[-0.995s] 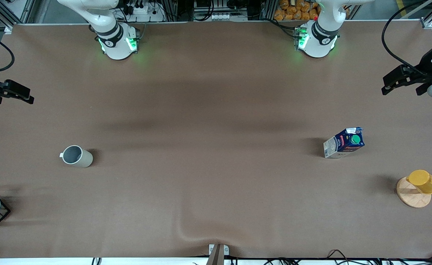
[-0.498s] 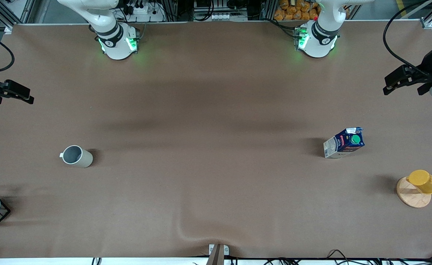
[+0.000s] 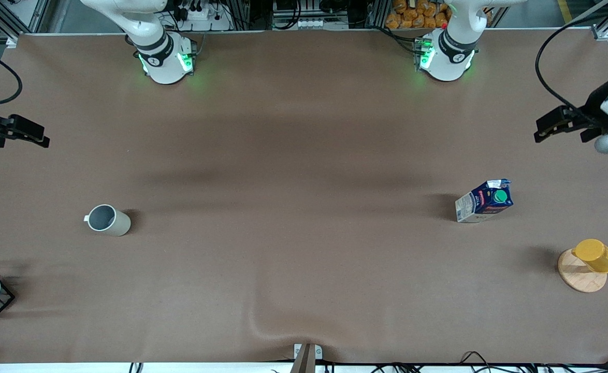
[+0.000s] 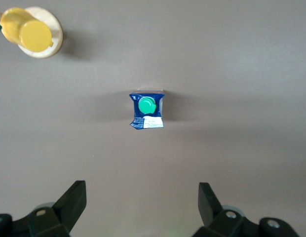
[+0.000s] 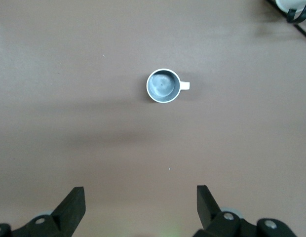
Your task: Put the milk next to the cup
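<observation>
Table [image 3: 304, 155] holds one milk [image 3: 484, 201], two white cups, one yellow cup [image 3: 596, 255].

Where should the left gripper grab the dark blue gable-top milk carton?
Probably from above, across the flat side walls of the dark blue gable-top milk carton, below the round green cap. It stands upright with nothing close by, and the open left gripper is already high above it.

A robotics lab. Along the top of the frame, two white robot arm bases [image 3: 167, 57] with glowing green lights are bolted to a wide table [image 3: 304, 269] under brown covering. Above them run aluminium frame rails [image 3: 19, 20], power strips [image 3: 195, 13] and cables. More black cables [image 3: 469, 360] trail along the bottom edge.
</observation>
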{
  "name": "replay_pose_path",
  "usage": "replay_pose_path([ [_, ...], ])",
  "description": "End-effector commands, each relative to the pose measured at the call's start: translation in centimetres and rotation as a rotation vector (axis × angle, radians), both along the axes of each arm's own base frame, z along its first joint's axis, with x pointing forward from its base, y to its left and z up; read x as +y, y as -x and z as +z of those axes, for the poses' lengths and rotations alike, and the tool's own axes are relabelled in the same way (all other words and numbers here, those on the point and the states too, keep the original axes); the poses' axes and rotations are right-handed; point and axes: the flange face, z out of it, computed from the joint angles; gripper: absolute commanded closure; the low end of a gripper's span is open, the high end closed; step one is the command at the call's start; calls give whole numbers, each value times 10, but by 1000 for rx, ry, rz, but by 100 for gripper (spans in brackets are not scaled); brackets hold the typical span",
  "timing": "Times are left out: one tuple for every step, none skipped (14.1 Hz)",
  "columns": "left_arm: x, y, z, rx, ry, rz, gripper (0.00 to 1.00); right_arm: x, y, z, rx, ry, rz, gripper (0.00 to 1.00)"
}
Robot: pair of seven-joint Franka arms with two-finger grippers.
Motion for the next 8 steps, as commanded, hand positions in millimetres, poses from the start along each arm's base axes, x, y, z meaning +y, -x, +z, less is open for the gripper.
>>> replay_pose_path([
  [7,-23,-37,38,2,-8,0,-13,-13,-32,59,9,-32,0],
  [9,-30,-54,46,-1,-2,0,-17,-20,-47,82,8,-36,0],
  [15,-38,-75,49,-3,10,0,-27,-26,-62,106,4,-53,0],
  [27,-46,-105,49,-5,28,0,-39,-31,-81,131,-8,-73,0],
  [31,-55,-135,43,-15,27,0,-47,-37,-105,164,-16,-83,0],
  [34,-59,-151,38,-40,22,0,-59,-43,-129,200,-23,-100,0],
  [32,-62,-163,47,-41,21,0,-63,-52,-148,211,-25,-84,0],
  [29,-63,-171,56,-41,25,0,-66,-61,-167,208,-28,-34,0],
])
